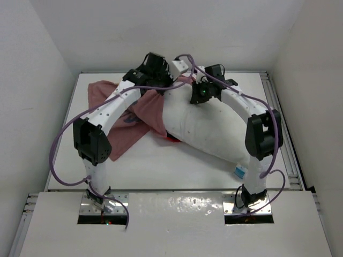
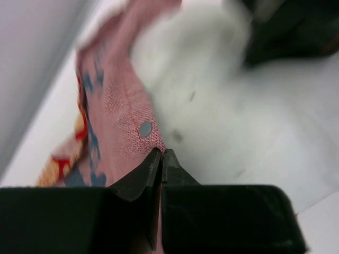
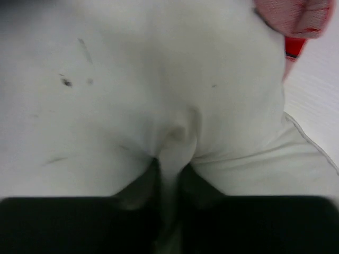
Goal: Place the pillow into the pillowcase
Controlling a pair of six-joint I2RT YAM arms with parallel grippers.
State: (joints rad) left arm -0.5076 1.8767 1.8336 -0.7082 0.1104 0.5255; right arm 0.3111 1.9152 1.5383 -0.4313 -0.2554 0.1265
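Note:
The white pillow [image 1: 206,131] lies across the middle of the table, its far end under both grippers. The pillowcase [image 1: 131,115], dull pink side up, spreads to its left and overlaps its far left corner. My left gripper [image 1: 161,85] is shut on the pillowcase's edge [image 2: 127,121], just below a grey snap button [image 2: 145,128], with the pillow [image 2: 222,106] beside it. My right gripper [image 1: 203,95] is shut on a pinched fold of the pillow [image 3: 177,140]. A bit of the pillowcase [image 3: 296,21] shows at the top right of the right wrist view.
The table [image 1: 177,171] is white, with raised rails along its right edge [image 1: 284,134] and white walls close on three sides. A small white and blue tag [image 1: 238,171] lies by the right arm's base. Purple cables loop beside both arms.

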